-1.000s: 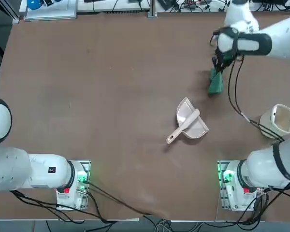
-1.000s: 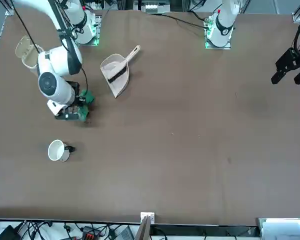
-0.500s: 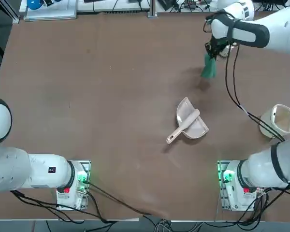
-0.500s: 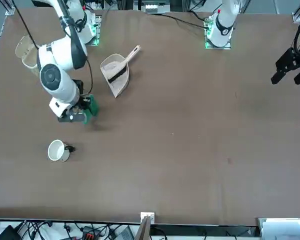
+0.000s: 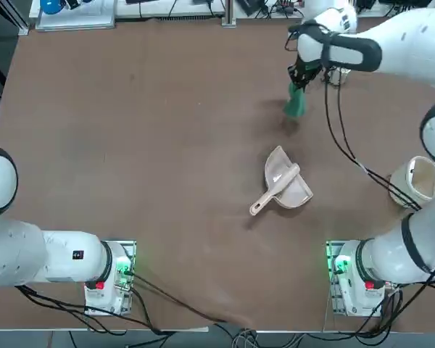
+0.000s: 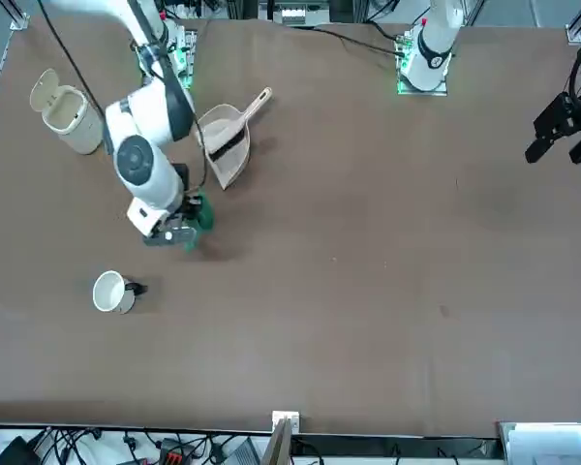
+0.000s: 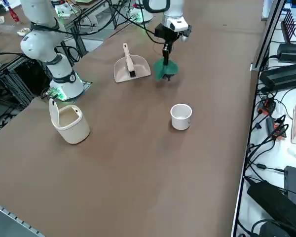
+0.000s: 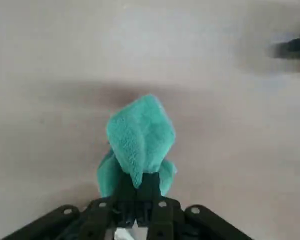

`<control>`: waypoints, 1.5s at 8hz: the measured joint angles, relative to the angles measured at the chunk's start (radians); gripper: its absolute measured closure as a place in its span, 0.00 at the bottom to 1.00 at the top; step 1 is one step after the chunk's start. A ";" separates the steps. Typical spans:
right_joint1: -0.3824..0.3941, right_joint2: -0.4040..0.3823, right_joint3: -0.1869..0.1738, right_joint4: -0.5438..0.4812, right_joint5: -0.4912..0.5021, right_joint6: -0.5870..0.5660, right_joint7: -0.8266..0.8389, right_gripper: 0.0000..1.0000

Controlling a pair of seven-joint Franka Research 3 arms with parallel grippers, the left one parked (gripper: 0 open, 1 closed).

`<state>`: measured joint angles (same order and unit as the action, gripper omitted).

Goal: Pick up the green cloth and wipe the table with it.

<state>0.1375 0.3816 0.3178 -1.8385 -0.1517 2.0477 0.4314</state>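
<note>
Right wrist view: soft, fuzzy, folded teal-green cloth (image 8: 142, 137), bunched in the right gripper's (image 8: 136, 182) clamped fingers (image 8: 150, 187).

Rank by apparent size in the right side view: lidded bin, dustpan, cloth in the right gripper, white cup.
Lidded bin
Dustpan
Cloth, pinched in the right gripper, and white cup: too alike to rank

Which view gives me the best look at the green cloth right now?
The right wrist view: the green cloth shows large there, pinched in the right gripper. Top, front and right side views show it smaller, below the gripper.
</note>
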 joint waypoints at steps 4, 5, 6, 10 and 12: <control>0.114 0.146 -0.001 0.039 -0.082 0.066 0.195 0.93; 0.129 0.178 -0.002 0.046 -0.119 0.074 0.244 0.85; 0.140 0.204 -0.002 0.049 -0.163 0.081 0.291 0.78; 0.141 0.223 -0.007 0.167 -0.192 0.003 0.336 0.10; 0.138 0.202 -0.007 0.257 -0.192 -0.094 0.336 0.00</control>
<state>0.2754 0.5836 0.3108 -1.5811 -0.3433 1.9532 0.7672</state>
